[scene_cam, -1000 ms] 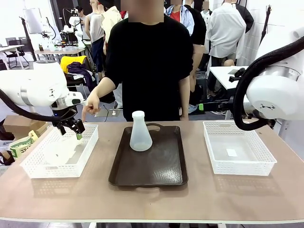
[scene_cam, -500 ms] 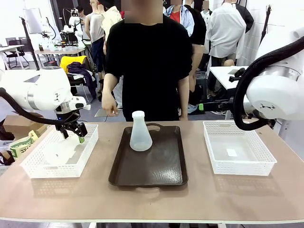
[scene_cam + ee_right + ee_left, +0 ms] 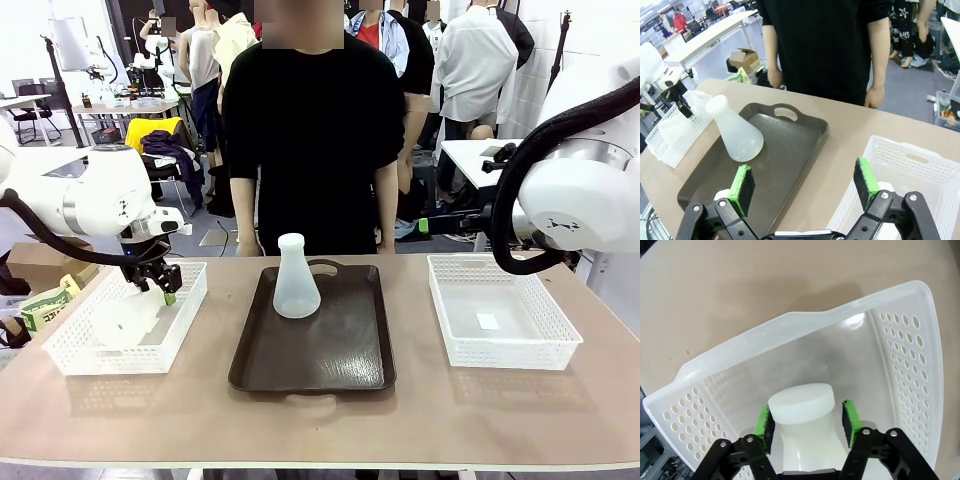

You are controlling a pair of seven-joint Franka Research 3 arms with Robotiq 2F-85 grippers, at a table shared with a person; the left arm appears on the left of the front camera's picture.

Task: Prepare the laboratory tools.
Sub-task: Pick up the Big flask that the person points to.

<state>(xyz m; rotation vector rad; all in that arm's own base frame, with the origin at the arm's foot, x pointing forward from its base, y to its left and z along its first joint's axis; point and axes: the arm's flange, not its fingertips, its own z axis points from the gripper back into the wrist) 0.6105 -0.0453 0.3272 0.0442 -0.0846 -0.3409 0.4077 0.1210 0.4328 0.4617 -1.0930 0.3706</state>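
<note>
Step in hand: gripping the second flask (image 3: 801, 412) in the left basket (image 3: 910, 355). Your left gripper (image 3: 805, 421) brackets its neck, pads near contact; grip unconfirmed. Next: lift it straight up, carry to the tray (image 3: 330, 350).

A light tan table (image 3: 480, 410) with a pale front edge carries three things set in a row, well apart from one another. On its left part lies a white perforated plastic basket (image 3: 70, 352), its long side running away from the robot. In the middle lies a dark brown rectangular tray (image 3: 330, 365) with a cut-out handle at each short end. On the right part lies a second white mesh basket (image 3: 553, 350).
</note>
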